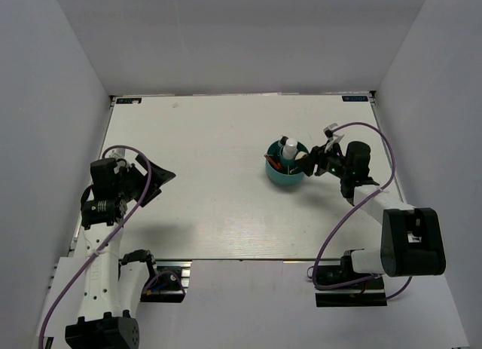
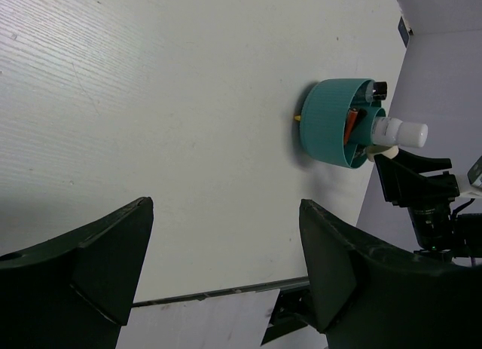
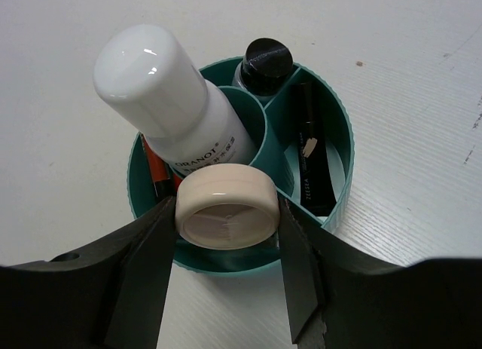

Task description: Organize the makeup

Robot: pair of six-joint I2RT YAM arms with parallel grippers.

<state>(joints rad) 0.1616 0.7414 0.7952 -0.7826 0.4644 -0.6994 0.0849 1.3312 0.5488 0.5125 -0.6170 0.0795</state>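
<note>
Right jaws grip the round cream compact (image 3: 224, 204) by its sides at the near rim of the teal cup (image 3: 343, 138), which sits toward the right edge of the surface (image 1: 211, 138). White bottle (image 3: 166, 85), black-capped tube (image 3: 263, 59), black stick (image 3: 312, 168) and red stick (image 3: 154, 172) stand inside. Left jaws hang wide open and empty by the left edge. No loose makeup shows, so likely only the compact's drop remains.

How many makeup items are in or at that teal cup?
5: white bottle leaning in the cup, black-capped tube beside it, black stick in one compartment, orange stick in another, round compact held in the right pincer. Others may be hidden.
</note>
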